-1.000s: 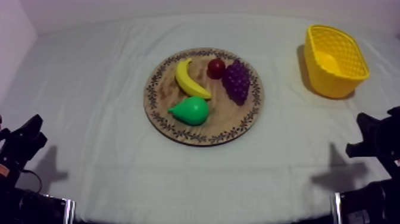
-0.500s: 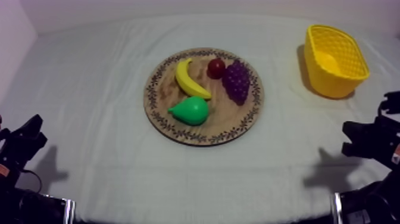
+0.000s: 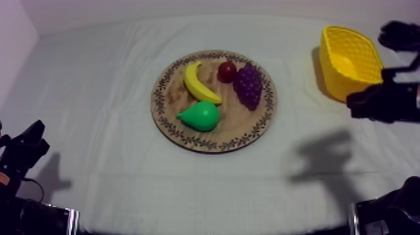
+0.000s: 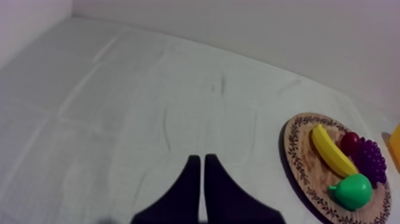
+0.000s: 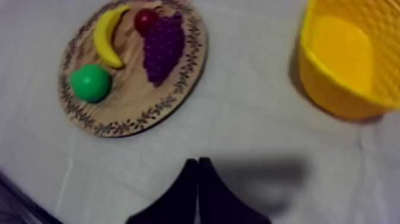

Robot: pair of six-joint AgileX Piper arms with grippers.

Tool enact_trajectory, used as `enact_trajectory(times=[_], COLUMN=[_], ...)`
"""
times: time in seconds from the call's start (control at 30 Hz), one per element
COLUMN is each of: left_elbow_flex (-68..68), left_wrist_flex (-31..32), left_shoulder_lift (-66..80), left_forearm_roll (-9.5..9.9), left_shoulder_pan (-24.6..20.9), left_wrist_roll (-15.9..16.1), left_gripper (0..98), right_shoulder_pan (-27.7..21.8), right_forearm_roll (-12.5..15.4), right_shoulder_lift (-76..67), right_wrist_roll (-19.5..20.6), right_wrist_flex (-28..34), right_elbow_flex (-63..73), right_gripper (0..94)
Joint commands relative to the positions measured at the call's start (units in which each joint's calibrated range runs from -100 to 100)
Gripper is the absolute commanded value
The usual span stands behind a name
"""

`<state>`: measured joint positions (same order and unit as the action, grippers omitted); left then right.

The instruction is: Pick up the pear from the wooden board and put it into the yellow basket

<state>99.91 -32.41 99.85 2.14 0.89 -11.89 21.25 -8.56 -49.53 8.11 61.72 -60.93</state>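
The green pear (image 3: 200, 115) lies on the front left of the round wooden board (image 3: 215, 145), clear of both grippers. The yellow basket (image 3: 350, 62) stands upright at the far right. My right gripper (image 3: 353, 104) hangs above the cloth just in front of the basket, well to the right of the board. In the right wrist view its fingers (image 5: 197, 162) lie together as a narrow wedge, with the pear (image 5: 90, 82) and the basket (image 5: 351, 59) farther off. My left gripper (image 4: 199, 158) is shut on nothing and rests low at the left edge (image 3: 32, 137).
A banana (image 3: 200, 83), a small red fruit (image 3: 227, 72) and a bunch of grapes (image 3: 248, 85) share the board behind and beside the pear. Bare cloth (image 3: 100, 94) stretches left of the board and between board and basket.
My right arm has lifted from the lower right edge and travelled up to the basket's front. The left arm and the fruit have not moved.
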Motion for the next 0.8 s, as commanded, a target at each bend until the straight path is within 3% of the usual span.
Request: enact_trajectory(times=[0.0, 0.17, 0.33, 0.6, 0.77], left_elbow_flex=[-0.02, -0.02, -0.02, -0.02, -0.02], left_wrist_flex=[-0.01, -0.01, -0.01, -0.01, -0.01], left_shoulder_lift=[-0.02, -0.02, -0.02, -0.02, -0.02], left_forearm_roll=[0.03, 0.03, 0.03, 0.03, 0.03], left_shoulder_pan=[0.01, 0.01, 0.01, 0.01, 0.01], left_wrist_roll=[0.0, 0.0, 0.0, -0.02, 0.0], left_gripper=[0.1, 0.1, 0.1, 0.1, 0.1], right_shoulder_pan=[1.09, 2.78, 6.18, 11.42, 14.32], right_forearm_roll=[1.1, 3.28, 4.29, 5.12, 4.16], right_shoulder_lift=[7.91, 17.57, 26.37, 38.69, 44.92], right_wrist_roll=[-21.67, -29.0, -32.61, -33.35, -31.3], right_wrist_flex=[4.74, 13.79, 22.43, 32.85, 35.17], right_elbow_flex=[13.58, 26.65, 38.37, 56.3, 63.58], right_gripper=[0.4, 0.4, 0.6, 0.8, 1.6])
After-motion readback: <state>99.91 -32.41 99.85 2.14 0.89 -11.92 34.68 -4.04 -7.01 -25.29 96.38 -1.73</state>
